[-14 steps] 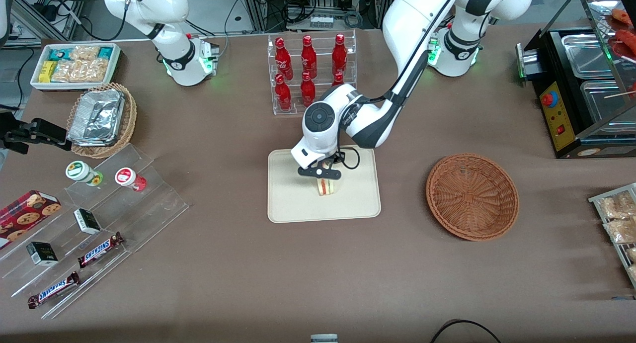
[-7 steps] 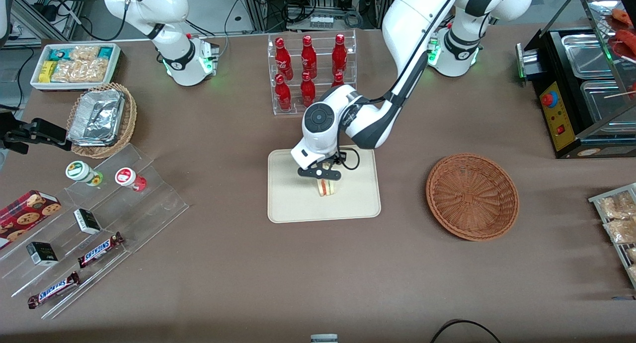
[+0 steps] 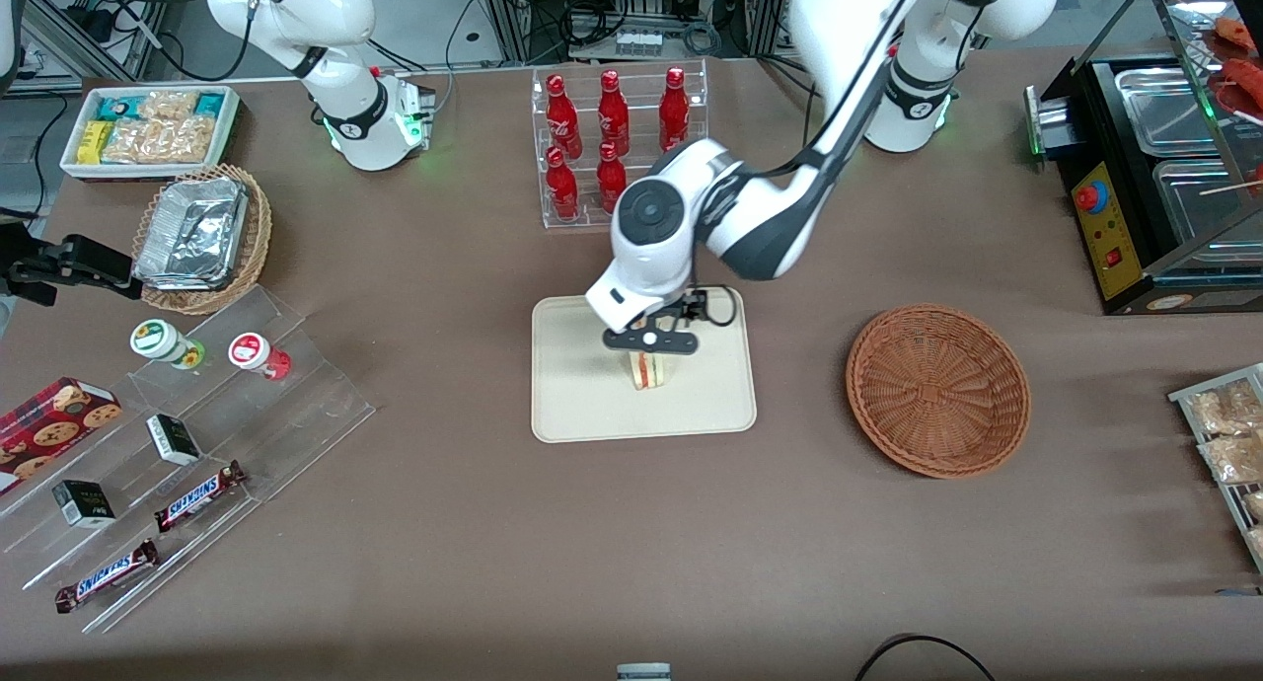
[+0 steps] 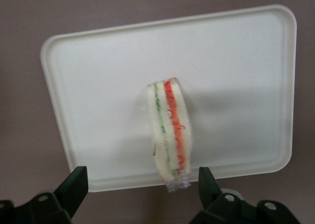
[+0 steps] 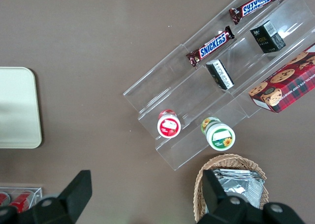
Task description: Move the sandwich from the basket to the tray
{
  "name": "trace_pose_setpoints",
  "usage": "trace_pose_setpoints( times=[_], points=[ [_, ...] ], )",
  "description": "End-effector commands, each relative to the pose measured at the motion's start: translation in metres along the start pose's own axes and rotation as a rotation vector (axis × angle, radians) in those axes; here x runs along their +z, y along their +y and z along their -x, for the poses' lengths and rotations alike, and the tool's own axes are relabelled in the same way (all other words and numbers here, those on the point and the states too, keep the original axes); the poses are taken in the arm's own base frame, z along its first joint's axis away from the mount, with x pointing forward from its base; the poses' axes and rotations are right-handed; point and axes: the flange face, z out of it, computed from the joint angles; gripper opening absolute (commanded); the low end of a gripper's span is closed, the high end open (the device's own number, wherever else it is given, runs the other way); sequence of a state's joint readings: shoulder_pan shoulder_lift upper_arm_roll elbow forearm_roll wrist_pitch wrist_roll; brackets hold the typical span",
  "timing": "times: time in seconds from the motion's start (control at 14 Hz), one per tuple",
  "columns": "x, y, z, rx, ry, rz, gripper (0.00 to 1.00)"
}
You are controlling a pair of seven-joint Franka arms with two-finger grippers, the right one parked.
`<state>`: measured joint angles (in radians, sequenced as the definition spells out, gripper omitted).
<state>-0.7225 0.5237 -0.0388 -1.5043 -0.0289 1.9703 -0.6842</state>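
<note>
Since a second ago the left arm has risen and drawn back; its wrist housing shows larger and higher in the front view, and the gripper (image 3: 651, 341) now hangs well above the sandwich (image 3: 647, 369) rather than down around it. Sandwich itself unmoved on the tray (image 3: 582, 405).

Surroundings, front view: rack of red bottles (image 3: 612, 138) at upper centre, partly covered by the arm's elbow. Basket (image 3: 937, 390) at right of centre, holding nothing, well apart from the tray. Foil trays in a lighter wicker basket (image 3: 202, 237) at left; clear stepped shelf (image 3: 187, 444) with Snickers bars (image 3: 197, 493) at lower left; white bin of snacks (image 3: 148, 128) at upper left. Nothing lies between tray and basket.

Sandwich: stands on edge near the tray's middle, pale bread outside, green and red-orange filling stripes along the upturned cut edge; clear wrap bunched at one end (image 4: 170, 135). Tray (image 4: 98, 86) cream, low rim, rounded corners.

Gripper (image 4: 142, 194): jaws spread wide, one fingertip to each side of the sandwich's end, neither touching it. Holds nothing.
</note>
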Motion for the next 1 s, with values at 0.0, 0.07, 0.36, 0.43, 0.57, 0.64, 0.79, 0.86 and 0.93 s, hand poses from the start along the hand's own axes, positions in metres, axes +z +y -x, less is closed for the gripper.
trace_pose_setpoints(
  times=[0.0, 0.07, 0.36, 0.43, 0.57, 0.64, 0.79, 0.86, 0.93],
  points=[
    [-0.077, -0.059, -0.007, -0.074, 0.002, 0.01, 0.99],
    [-0.104, -0.086, -0.01, -0.108, 0.0, 0.007, 0.99],
    [-0.18, -0.167, -0.003, -0.182, -0.001, 0.003, 0.99],
    [-0.194, -0.19, -0.002, -0.163, -0.01, 0.001, 0.99],
    [-0.217, -0.236, 0.0, -0.137, -0.02, -0.001, 0.99],
    [-0.224, -0.256, 0.0, -0.133, -0.021, -0.002, 0.99],
    [-0.235, -0.284, 0.009, -0.11, -0.027, -0.01, 0.99],
    [-0.24, -0.306, 0.012, -0.1, -0.023, -0.007, 0.99],
    [-0.243, -0.329, 0.016, -0.085, -0.023, -0.003, 0.99]
  ],
)
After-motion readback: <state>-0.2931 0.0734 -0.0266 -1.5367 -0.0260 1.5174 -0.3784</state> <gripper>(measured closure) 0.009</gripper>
